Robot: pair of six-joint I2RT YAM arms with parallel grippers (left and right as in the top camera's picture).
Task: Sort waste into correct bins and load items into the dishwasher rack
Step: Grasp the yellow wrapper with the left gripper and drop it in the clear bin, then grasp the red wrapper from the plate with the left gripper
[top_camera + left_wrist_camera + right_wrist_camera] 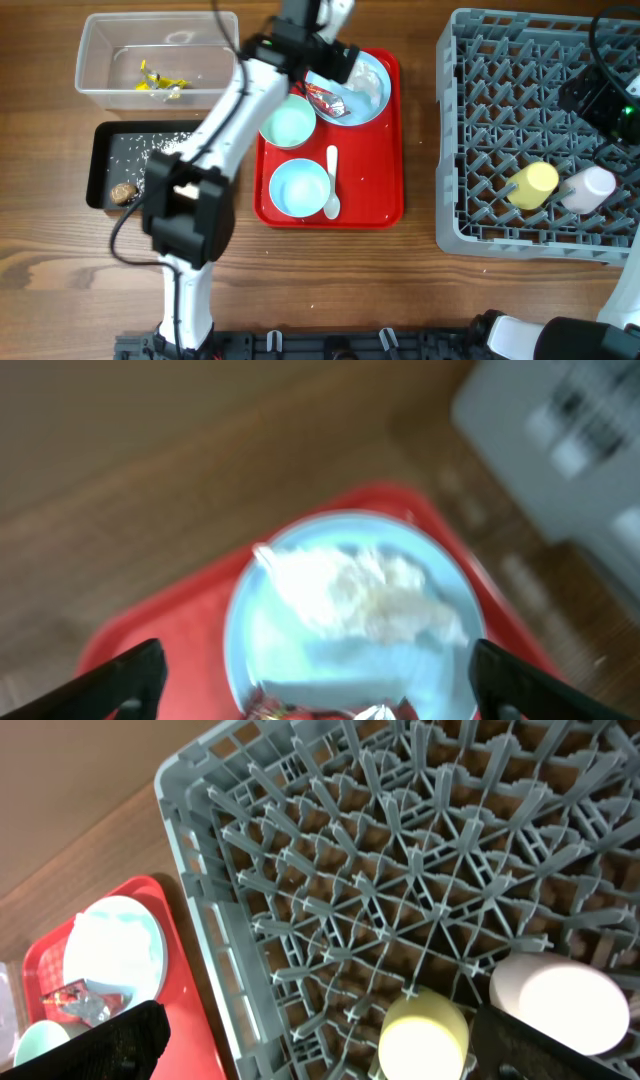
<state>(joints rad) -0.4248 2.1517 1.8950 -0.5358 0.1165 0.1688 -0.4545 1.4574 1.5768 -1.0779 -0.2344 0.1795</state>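
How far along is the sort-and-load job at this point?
Done: yellow wrappers in the clear tub; rice grains and brown lump in the black tray; yellow cup and pink cup in the rack. In hand: left gripper, jaws open, hovers over the plate holding a red wrapper and tissue. Left: those two, plus plate, both bowls and spoon on the red tray.

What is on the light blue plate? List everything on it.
A crumpled white tissue sits on the light blue plate, with a crinkled red wrapper at its rim. The left arm hides the plate's upper-left part from overhead, so anything there is unseen.
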